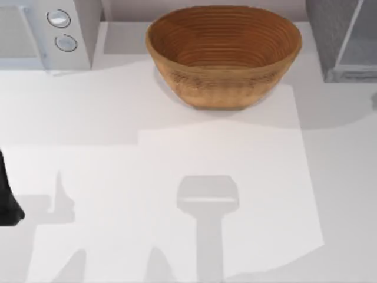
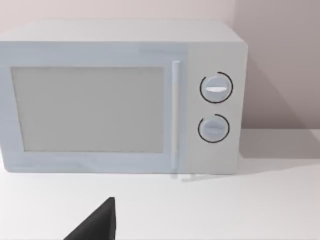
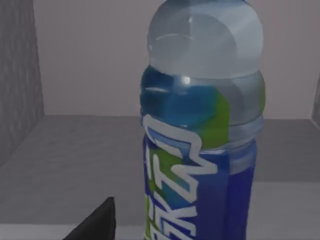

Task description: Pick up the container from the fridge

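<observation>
Two large items are flanking the basket: the fridge to its right, the white appliance to its left. The container is standing upright inside the fridge, close before the right gripper, whose spread I cannot tell. A skewed approach is risking toppling this tall bottle or scraping the fridge wall.

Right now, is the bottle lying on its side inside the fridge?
No, the bottle stands upright on the fridge floor, close in front of the right wrist camera.

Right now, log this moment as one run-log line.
stage: approach | container: upright inside fridge, close ahead of right tool, not held | left arm: parked at table's left edge, facing microwave | basket: untouched
</observation>
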Motion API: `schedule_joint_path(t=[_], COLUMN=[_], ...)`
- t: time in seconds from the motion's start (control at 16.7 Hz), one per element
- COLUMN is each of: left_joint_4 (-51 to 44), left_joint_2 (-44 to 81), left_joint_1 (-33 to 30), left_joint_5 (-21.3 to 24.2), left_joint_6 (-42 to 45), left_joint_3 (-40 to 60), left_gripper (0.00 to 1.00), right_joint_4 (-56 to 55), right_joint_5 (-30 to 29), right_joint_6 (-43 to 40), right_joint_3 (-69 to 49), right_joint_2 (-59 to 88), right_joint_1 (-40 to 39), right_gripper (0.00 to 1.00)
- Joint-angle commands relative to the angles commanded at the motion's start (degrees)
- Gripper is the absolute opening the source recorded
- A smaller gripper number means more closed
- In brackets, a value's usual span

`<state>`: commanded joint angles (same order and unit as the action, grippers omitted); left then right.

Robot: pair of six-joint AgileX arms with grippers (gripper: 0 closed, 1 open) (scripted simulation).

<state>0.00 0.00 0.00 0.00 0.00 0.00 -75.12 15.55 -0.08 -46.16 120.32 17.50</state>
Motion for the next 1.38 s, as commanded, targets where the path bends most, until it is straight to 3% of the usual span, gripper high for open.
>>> schedule_joint_path(t=[0.24,0.6,1.02,1.32,1.38], left_joint_4=[0.0,0.0,0.0,0.0,0.0], left_joint_2=[0.0,0.0,0.0,0.0,0.0], left_joint_1=[0.0,0.0,0.0,0.0,0.0], left_joint_5=[0.0,0.0,0.0,0.0,0.0], left_joint_6=[0.0,0.0,0.0,0.0,0.0], left_joint_3=[0.0,0.0,0.0,0.0,0.0], left_gripper=[1.00,1.00,1.00,1.00,1.00], right_joint_4=[4.0,4.4,11.5,12.3,12.3], right_joint_5=[-2.9,-2.8,-4.6,-4.8,-4.8], right_joint_6=[-0.1,-0.1,-0.2,-0.2,-0.2], right_joint_3=[-5.6,-6.4,-20.7,-21.8,-21.8], right_joint_2=[2.5,2.9,9.9,10.4,10.4], right_joint_1=[-2.8,-2.7,-4.4,-4.6,-4.6], right_gripper=[1.00,1.00,1.00,1.00,0.92])
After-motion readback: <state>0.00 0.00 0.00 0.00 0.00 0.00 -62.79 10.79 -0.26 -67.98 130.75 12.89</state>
